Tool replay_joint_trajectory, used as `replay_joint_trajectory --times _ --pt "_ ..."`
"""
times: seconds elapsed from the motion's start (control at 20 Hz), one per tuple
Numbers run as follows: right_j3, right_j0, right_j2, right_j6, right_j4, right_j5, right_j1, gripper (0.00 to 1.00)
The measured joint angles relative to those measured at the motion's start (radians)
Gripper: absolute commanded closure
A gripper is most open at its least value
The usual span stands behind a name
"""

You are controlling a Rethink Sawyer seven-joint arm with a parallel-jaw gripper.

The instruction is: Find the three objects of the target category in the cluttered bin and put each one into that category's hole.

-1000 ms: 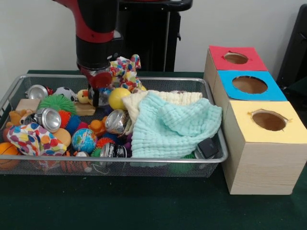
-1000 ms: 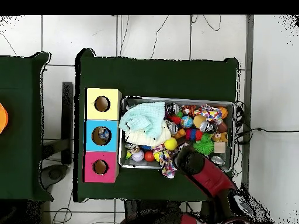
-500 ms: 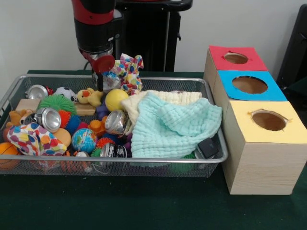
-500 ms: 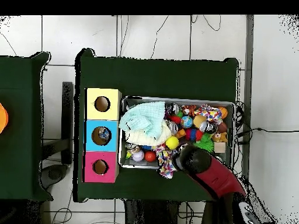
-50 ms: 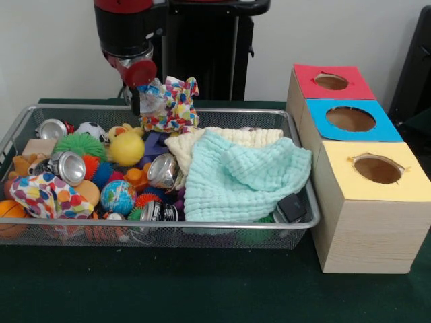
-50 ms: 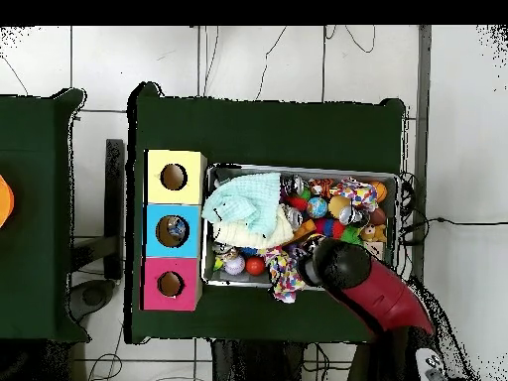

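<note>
Multicoloured patterned cloth (image 5: 168,104): it hangs bunched at the far rim of the wire mesh bin (image 5: 222,237), directly beside the pincer (image 5: 137,101). It rests on the clutter, its lower edge near the yellow rubber duck (image 5: 126,145). In the overhead view the cloth (image 6: 286,273) lies over the bin wall nearest the robot, next to the arm's wrist (image 6: 340,266).

Pincer state: cannot be determined. The wrist housing and the cloth hide the tips in both views. Whether the cloth is pinched or merely draped against the tool is therefore a judgement; the clear plastic bottle at the pincer suggests that the bottle is held, not the cloth.

Step in hand, as judged: extraction of one clear plastic bottle from the bin. Two further cloths, mint green (image 5: 242,178) and cream (image 5: 232,138), lie at the end of the bin nearest the boxes, but the plastic bottle at the pincer suggests bottles as the target category.

Receiving stations: three wooden boxes stand just beside the bin on the green worktop (image 5: 202,286), topped red (image 5: 330,82), blue (image 5: 350,120) and yellow (image 5: 377,169), each with one round hole. The overhead view shows an item already inside the blue hole (image 6: 174,230).

Next move requires: lifting until the bottle clears the cloth and the bin rim, travelling across the bin to the correct hole, and centring the bottle so that it does not catch the hole's edge. The pictures do not identify the correct hole.
</note>
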Motion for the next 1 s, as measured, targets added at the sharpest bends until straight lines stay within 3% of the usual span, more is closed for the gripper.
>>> replay_joint_trajectory --times 0.55,1.0 --pt "-0.076 0.081 -0.054 0.000 -0.002 0.141 -0.068 1.00" --pt "-0.130 0.215 -0.119 0.000 -0.003 0.227 -0.114 1.00"
